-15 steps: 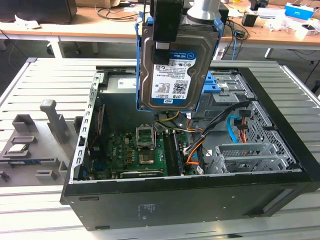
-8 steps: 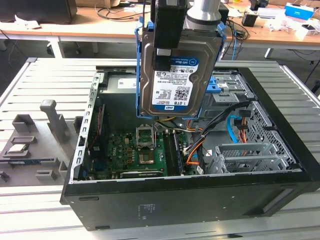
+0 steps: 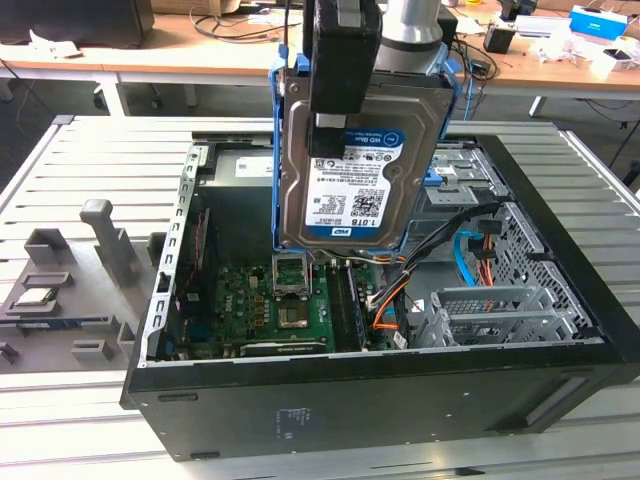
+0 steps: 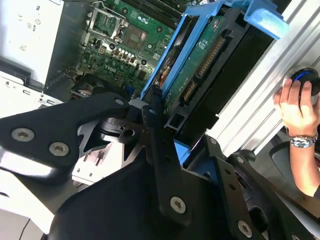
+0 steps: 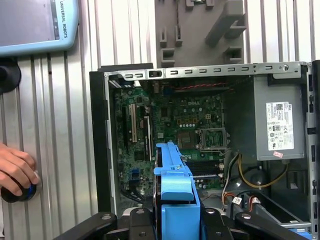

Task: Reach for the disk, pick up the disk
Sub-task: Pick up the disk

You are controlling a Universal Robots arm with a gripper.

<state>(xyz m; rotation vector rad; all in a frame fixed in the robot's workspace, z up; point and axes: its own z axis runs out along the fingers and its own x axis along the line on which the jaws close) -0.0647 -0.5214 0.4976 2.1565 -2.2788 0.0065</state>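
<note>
The disk (image 3: pixel 360 180) hangs upright above the open computer case (image 3: pixel 350 410), its white-and-blue label facing the exterior view and its blue rail frame (image 3: pixel 276 150) running along its edges. My gripper (image 3: pixel 335 135) comes down from above and is shut on the disk, with one black finger (image 3: pixel 340 60) lying over the labelled face. In the second wrist view the disk (image 4: pixel 200 65) shows its green circuit side between the black fingers (image 4: pixel 155 120). The first wrist view shows the disk's blue rail (image 5: pixel 175 190) edge-on, high over the motherboard (image 5: pixel 170 125).
Inside the case are the motherboard (image 3: pixel 280 300), a silver drive cage (image 3: pixel 480 310), cables and a power supply (image 5: pixel 280 125). A grey fixture with a small chip (image 3: pixel 40 295) lies on the exterior view's left. A person's hand (image 5: pixel 15 170) rests on a knob; a teach pendant (image 5: pixel 35 25) lies nearby.
</note>
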